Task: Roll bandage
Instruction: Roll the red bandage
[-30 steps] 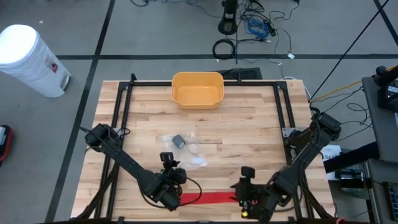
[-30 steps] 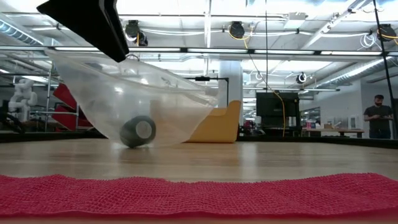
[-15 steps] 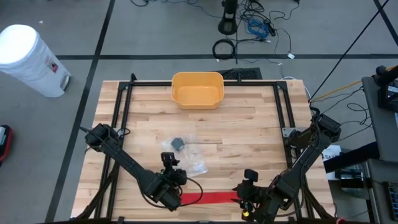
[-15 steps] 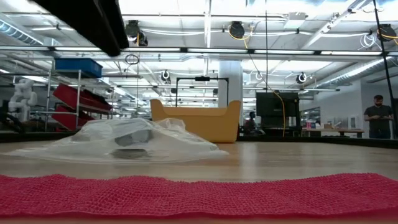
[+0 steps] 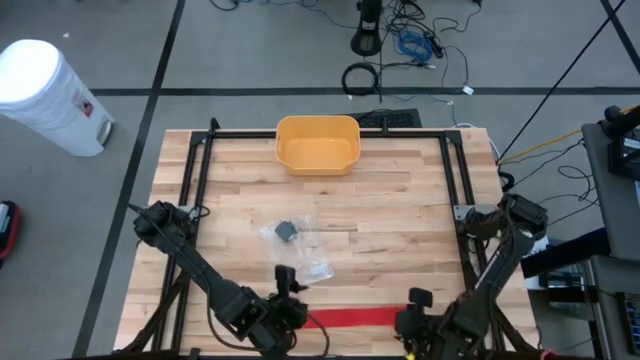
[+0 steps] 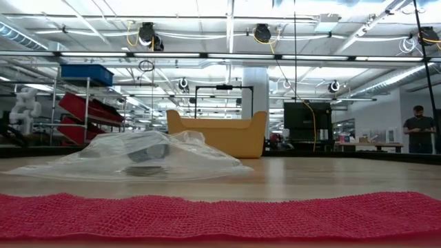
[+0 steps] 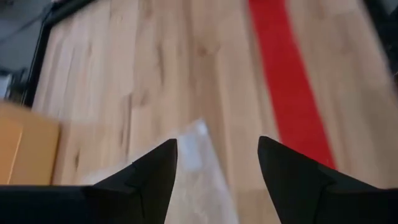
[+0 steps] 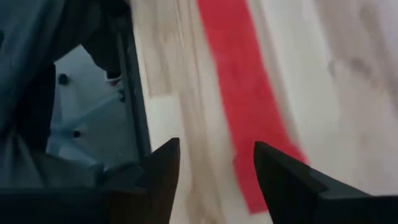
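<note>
The bandage (image 5: 350,318) is a long red strip lying flat near the table's near edge; it fills the foreground of the low view (image 6: 220,217). My left gripper (image 5: 295,300) hovers open above its left end. In its own view (image 7: 217,146) wood and a corner of the clear bag (image 7: 199,162) show between the fingers, with the strip (image 7: 289,93) off to one side. My right gripper (image 5: 408,325) stands open over the strip's right end; in its own view (image 8: 216,144) the strip (image 8: 242,93) runs ahead.
A clear plastic bag (image 5: 298,243) holding a grey roll (image 6: 148,153) lies slumped on the table's middle. A yellow bin (image 5: 317,143) stands at the far edge. A black frame (image 5: 195,180) runs along the table's sides. Bare wood lies between bag and bandage.
My left gripper has let go of the clear bag, which has dropped from its lifted, hanging state and now lies slumped on the table. That gripper then rose out of the low view and shifted toward the near edge. My right gripper has moved down toward the right and near edge.
</note>
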You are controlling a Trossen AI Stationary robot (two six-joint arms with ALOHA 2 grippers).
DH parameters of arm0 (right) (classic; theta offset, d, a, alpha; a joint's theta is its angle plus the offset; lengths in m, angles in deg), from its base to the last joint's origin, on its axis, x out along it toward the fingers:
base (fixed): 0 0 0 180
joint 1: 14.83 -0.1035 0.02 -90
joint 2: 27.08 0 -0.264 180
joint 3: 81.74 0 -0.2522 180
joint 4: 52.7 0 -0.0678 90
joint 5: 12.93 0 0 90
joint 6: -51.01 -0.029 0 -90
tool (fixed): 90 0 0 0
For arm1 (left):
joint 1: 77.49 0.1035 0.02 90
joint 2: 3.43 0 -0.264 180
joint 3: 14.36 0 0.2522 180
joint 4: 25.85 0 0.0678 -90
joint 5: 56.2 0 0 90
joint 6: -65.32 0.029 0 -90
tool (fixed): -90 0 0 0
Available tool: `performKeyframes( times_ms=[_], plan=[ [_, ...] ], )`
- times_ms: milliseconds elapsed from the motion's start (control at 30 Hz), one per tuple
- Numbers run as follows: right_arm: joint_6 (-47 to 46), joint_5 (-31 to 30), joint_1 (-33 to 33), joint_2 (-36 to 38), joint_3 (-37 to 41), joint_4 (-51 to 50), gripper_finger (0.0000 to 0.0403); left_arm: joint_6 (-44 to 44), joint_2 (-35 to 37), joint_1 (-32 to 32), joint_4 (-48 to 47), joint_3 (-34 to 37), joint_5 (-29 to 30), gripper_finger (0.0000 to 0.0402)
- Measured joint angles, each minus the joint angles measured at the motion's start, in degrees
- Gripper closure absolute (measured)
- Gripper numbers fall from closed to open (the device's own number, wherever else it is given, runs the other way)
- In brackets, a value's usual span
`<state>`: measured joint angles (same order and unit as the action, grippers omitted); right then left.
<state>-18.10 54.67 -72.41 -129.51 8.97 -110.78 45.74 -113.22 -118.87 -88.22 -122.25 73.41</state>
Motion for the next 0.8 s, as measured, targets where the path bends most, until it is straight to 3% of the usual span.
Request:
performKeyframes(
  times_ms=[200, 367, 600, 800],
  plan=[
    [-10.86, 0.22, -5.0, -1.87, 0.0, -0.05, 0.0166, 3.94, 0.0, 0.02, 5.64, 0.0, -0.67, 0.0171],
    [-17.15, -2.06, -7.37, -2.07, 0.0, -0.7, 0.0156, 3.89, 0.0, -0.01, 5.65, 0.0, -0.84, 0.0171],
    [-15.6, -2.43, -7.79, -2.07, 0.0, -2.5, 0.0185, 2.4, -0.02, -0.08, 5.6, 0.0, -0.84, 0.0171],
    [-11.99, 3.88, -7.78, -2.07, 0.0, -2.72, 0.0196, 1.89, -0.04, -0.31, 5.52, 0.0, -0.86, 0.0171]
  ],
)
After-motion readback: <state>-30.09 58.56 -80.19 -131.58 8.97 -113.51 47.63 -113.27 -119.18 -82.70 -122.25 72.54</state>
